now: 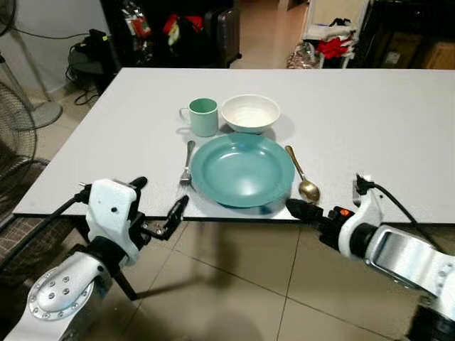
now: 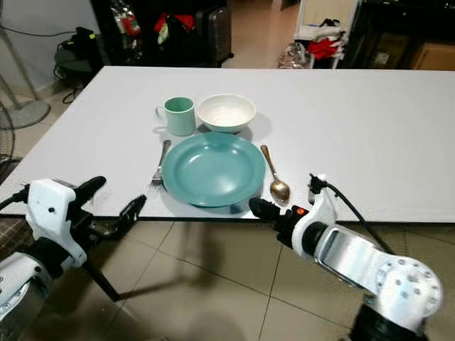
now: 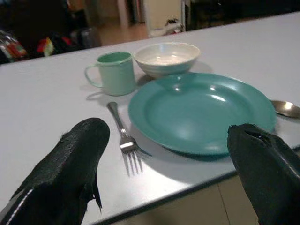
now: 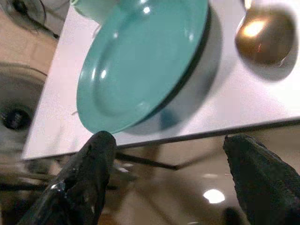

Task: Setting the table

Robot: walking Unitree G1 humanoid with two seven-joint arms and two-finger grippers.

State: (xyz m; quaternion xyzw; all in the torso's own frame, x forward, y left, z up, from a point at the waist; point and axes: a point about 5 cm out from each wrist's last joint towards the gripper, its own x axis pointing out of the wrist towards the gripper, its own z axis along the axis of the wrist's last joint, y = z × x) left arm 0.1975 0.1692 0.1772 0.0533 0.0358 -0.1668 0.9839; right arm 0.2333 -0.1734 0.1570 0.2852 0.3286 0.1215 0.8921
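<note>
Plate, teal, sits near the front edge of the white table, centred in the place setting. Fork lies just beside the plate on the robot's left, tines toward the table edge. Gold spoon lies just beside the plate on the right, bowl end toward the edge. Green mug and white bowl stand behind the plate, side by side, mug on the left, very close, can't tell if touching.

Left gripper hangs off the table's front edge, below the fork, fingers spread apart, holding nothing. Right gripper is at the edge just below the spoon and the plate's rim, fingers also spread, nothing between them. Tiled floor under both arms.
</note>
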